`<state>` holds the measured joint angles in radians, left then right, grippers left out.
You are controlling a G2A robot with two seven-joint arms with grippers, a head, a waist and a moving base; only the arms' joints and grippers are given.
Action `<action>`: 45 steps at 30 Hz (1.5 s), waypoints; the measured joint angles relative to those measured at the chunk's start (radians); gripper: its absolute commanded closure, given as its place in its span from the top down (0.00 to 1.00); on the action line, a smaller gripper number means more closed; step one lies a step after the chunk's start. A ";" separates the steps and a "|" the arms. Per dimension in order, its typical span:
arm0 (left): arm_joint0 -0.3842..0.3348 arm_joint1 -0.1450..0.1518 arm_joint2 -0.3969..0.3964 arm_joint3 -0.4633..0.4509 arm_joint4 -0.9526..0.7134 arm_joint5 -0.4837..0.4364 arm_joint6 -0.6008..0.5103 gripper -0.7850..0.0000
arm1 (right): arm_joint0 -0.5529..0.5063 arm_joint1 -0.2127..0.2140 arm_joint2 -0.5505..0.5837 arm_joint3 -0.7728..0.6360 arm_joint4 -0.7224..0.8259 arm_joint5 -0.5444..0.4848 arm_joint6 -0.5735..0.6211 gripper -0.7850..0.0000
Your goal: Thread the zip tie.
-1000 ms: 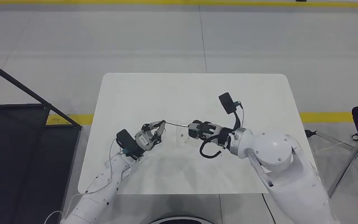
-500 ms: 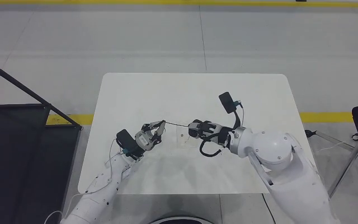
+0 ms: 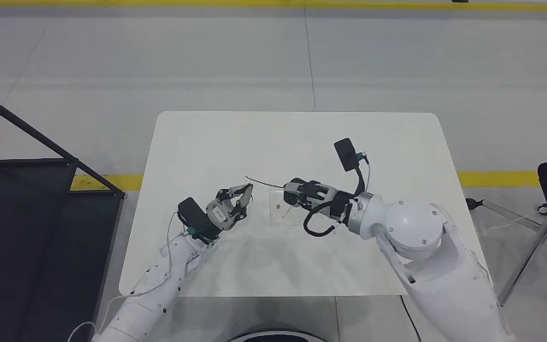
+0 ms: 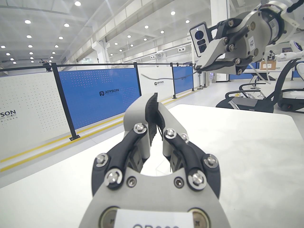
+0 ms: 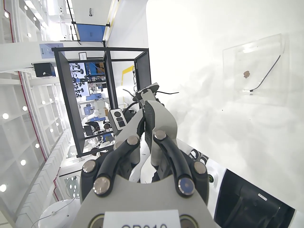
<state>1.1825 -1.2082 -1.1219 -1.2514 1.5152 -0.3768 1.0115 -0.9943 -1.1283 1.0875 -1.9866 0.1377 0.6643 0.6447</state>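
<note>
Zip tie [image 3: 267,183]: a thin black strand is hanging in the air above the table, between the two grippers. One end is sitting in the right gripper's tips. The other end is pointing toward the left gripper and ending free, near its tips but apart from them. In the left wrist view it is running slightly wavy.

Right gripper [image 3: 288,190]: its jaws are pressing together on the end of the zip tie and holding it off the table. The gripper is hovering over the far right corner of the clear sheet and facing the left gripper.

Left gripper [image 3: 246,195]: its jaws are sitting drawn in to a narrow slit, with the ribbed black pads [image 4: 152,110] almost meeting. A thin dark sliver is showing inside the slit, and I cannot tell what it is. The gripper is pointing up and across toward the right gripper, clear of the tabletop.

Clear sheet [image 5: 228,67]: a transparent square plate is lying flat on the table, partly beneath the right gripper.

Second tie [image 5: 268,72]: another black strand is lying curved on the clear sheet, with a small brown speck [image 5: 246,74] resting near it on the same sheet.

Table [image 3: 214,145]: a white top with rounded corners is carrying the sheet, and both arms are working over its middle.
</note>
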 measured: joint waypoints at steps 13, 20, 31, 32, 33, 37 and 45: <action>0.000 0.000 0.000 0.000 0.000 0.000 0.000 0.00 | 0.003 0.010 0.003 -0.016 -0.039 0.039 0.042 0.00; 0.000 0.000 0.000 0.000 0.000 0.000 0.000 0.00 | 0.003 0.013 0.006 -0.018 -0.047 0.050 0.052 0.00; 0.000 0.000 0.000 0.000 0.000 0.000 0.000 0.00 | 0.002 0.018 0.010 -0.021 -0.052 0.059 0.060 0.00; 0.000 0.000 0.000 0.000 0.000 0.000 0.000 0.00 | 0.002 0.018 0.010 -0.022 -0.052 0.059 0.061 0.00; 0.000 0.000 0.000 0.000 0.000 0.000 0.000 0.00 | 0.003 0.018 0.010 -0.022 -0.053 0.059 0.062 0.00; 0.000 0.000 0.000 0.000 0.000 0.000 0.000 0.00 | 0.004 0.020 0.008 -0.022 -0.057 0.064 0.065 0.00; 0.000 0.000 0.000 0.000 0.000 0.000 0.000 0.00 | 0.011 0.021 0.001 -0.022 -0.061 0.074 0.069 0.00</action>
<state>1.1825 -1.2082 -1.1219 -1.2514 1.5152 -0.3768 1.0115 -0.9837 -1.1069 1.0888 -2.0087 0.0765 0.7385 0.7138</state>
